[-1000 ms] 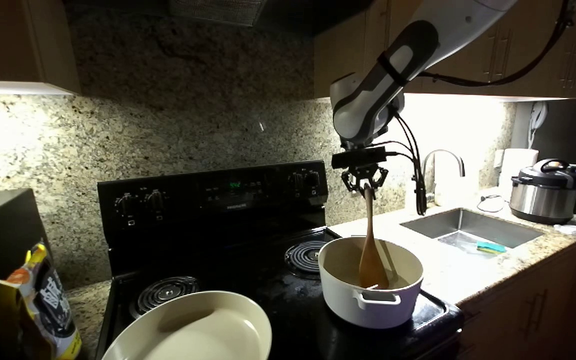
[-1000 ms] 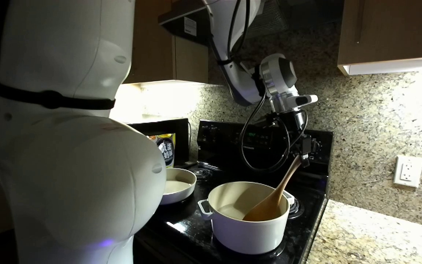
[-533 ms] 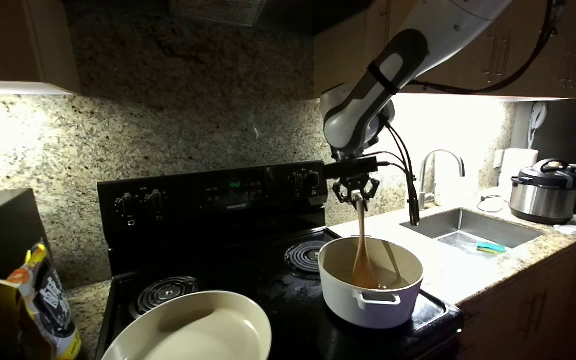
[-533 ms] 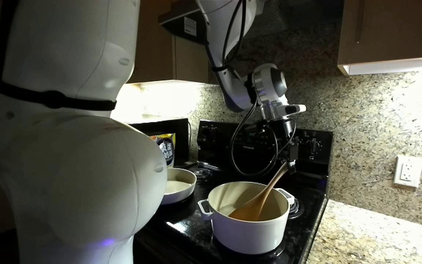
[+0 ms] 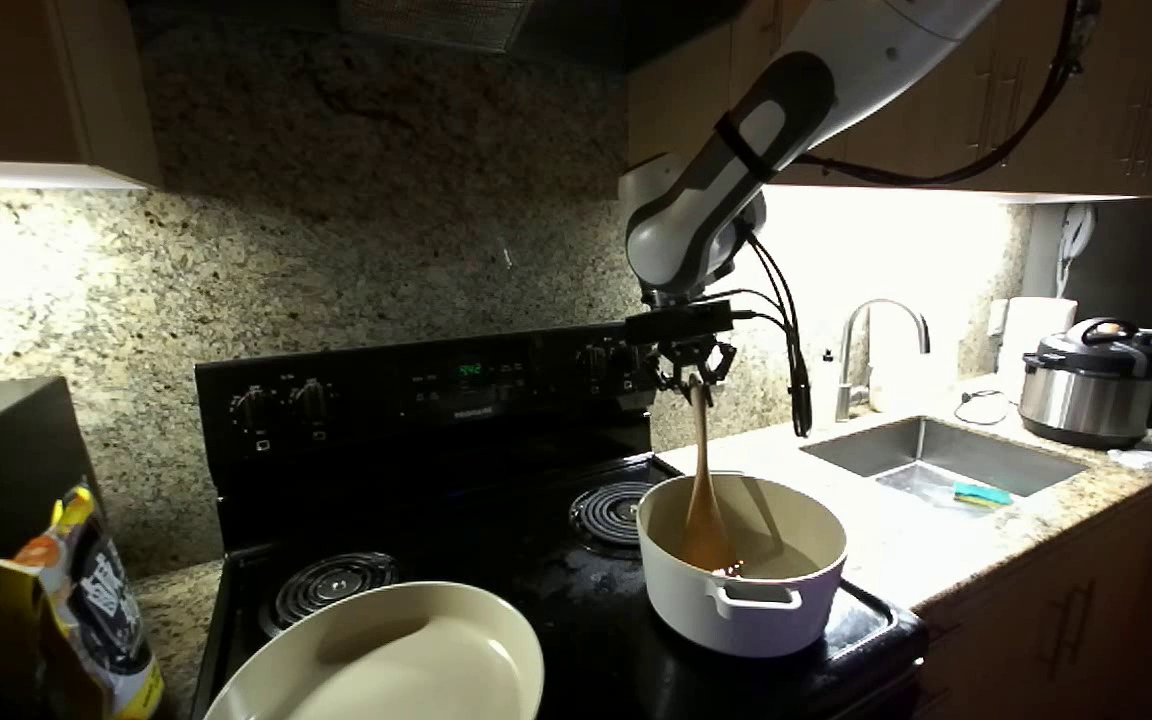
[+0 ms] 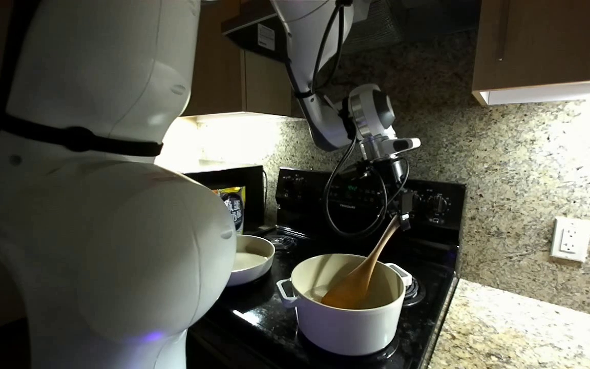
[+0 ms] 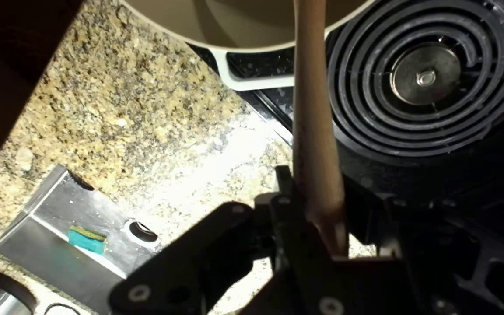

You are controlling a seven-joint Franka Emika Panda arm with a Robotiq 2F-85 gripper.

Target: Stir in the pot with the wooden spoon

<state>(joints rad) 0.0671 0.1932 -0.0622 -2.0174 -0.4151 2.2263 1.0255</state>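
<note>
The black electric stove with coil burners carries the lidless, round cream pot with straight sides and small loop handles. Above the pot, the black two-fingered gripper has its jaws closed in on both sides of the long light-brown wooden spoon, pinching its handle near the upper end. The spoon leans, its broad head down inside the pot; whether it touches the floor there is hidden. Near the head, in an exterior view, lie tiny pale specks, too small to identify. Gripping the spoon and getting it into the pot look done; stirring is probably the step in hand. How many turns are made cannot be told; more sweeping likely remains.
</note>
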